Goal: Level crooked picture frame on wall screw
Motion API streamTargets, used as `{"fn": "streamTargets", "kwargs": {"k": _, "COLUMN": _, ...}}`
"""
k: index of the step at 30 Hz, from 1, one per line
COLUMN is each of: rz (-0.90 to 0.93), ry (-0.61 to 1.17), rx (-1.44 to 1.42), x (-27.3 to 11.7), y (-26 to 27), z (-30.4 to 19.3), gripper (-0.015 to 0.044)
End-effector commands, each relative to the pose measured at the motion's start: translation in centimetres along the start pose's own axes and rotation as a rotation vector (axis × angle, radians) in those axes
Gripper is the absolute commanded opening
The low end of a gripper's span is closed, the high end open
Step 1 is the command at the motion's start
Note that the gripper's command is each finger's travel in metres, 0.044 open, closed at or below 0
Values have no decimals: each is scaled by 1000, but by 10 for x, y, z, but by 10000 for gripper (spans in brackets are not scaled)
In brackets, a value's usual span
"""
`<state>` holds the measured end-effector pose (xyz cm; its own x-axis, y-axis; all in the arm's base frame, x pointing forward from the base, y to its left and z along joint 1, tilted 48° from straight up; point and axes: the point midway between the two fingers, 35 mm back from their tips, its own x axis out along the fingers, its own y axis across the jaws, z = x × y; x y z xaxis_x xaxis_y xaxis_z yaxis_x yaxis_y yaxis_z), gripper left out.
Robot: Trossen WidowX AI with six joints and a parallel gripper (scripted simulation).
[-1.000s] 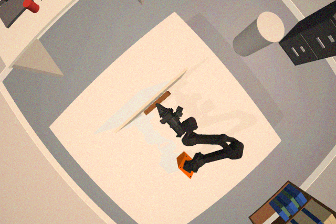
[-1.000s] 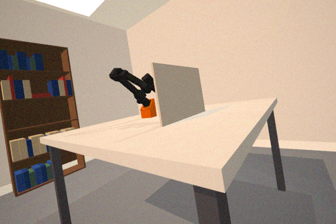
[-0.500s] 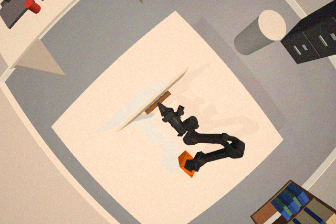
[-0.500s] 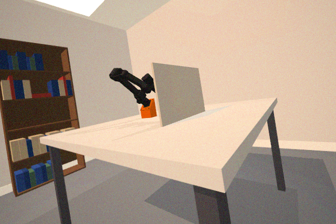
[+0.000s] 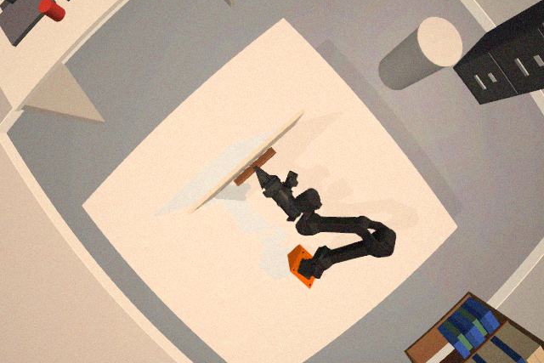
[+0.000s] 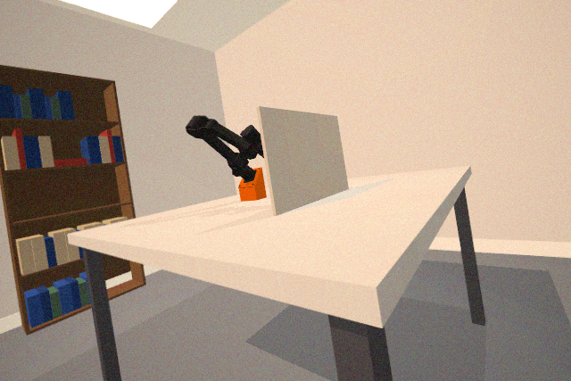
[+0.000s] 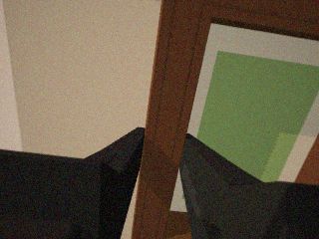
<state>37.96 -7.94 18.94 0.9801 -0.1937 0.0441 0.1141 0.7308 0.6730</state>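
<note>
The picture frame (image 5: 266, 155) (image 7: 174, 75) has brown wooden bars around a white mount and a green picture. In the wrist view its bar leans a little to the right toward the top, and the picture's top edge slopes down to the right. My gripper (image 5: 256, 167) (image 7: 161, 137) is shut on this side bar, one finger on the bar's outer side, the other on its inner side. The upright board (image 5: 290, 123) (image 6: 304, 160) (image 7: 80, 75) stands behind the frame. The screw and notched strip are hidden, and the far side of the frame is only partly in the wrist view.
The arm's orange base (image 5: 295, 258) (image 6: 252, 191) stands on the pale table (image 5: 175, 271) (image 6: 230, 247), in front of the board. Off the table are a grey cylinder (image 5: 408, 60), a black cabinet (image 5: 496, 69) and a bookshelf (image 5: 423, 343) (image 6: 64, 192).
</note>
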Motion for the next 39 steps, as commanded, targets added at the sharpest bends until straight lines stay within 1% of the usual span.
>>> {"fn": "streamTargets", "kwargs": {"k": 1, "rz": 0, "ry": 0, "rx": -4, "x": 0, "y": 0, "z": 0, "gripper": 184}}
{"fn": "streamTargets", "kwargs": {"k": 4, "rz": 0, "ry": 0, "rx": -4, "x": 0, "y": 0, "z": 0, "gripper": 260}}
{"fn": "streamTargets", "kwargs": {"k": 9, "rz": 0, "ry": 0, "rx": -19, "x": -6, "y": 1, "z": 1, "gripper": 260}}
{"fn": "streamTargets", "kwargs": {"k": 19, "rz": 10, "ry": 4, "rx": -255, "x": -89, "y": -1, "z": 2, "gripper": 260}}
{"fn": "streamTargets", "kwargs": {"k": 21, "rz": 11, "ry": 4, "rx": -286, "x": -99, "y": -3, "z": -1, "gripper": 260}}
{"fn": "streamTargets", "kwargs": {"k": 25, "rz": 11, "ry": 4, "rx": -290, "x": -100, "y": -4, "z": -1, "gripper": 260}}
{"fn": "streamTargets", "kwargs": {"k": 26, "rz": 10, "ry": 0, "rx": -262, "x": -92, "y": -1, "z": 2, "gripper": 260}}
{"fn": "streamTargets", "kwargs": {"k": 28, "rz": 10, "ry": 0, "rx": -265, "x": -94, "y": 8, "z": -2, "gripper": 260}}
{"fn": "streamTargets", "kwargs": {"k": 35, "rz": 9, "ry": 6, "rx": -282, "x": -112, "y": 49, "z": -19, "gripper": 260}}
{"fn": "streamTargets", "kwargs": {"k": 39, "rz": 9, "ry": 7, "rx": -286, "x": -118, "y": 56, "z": -21, "gripper": 260}}
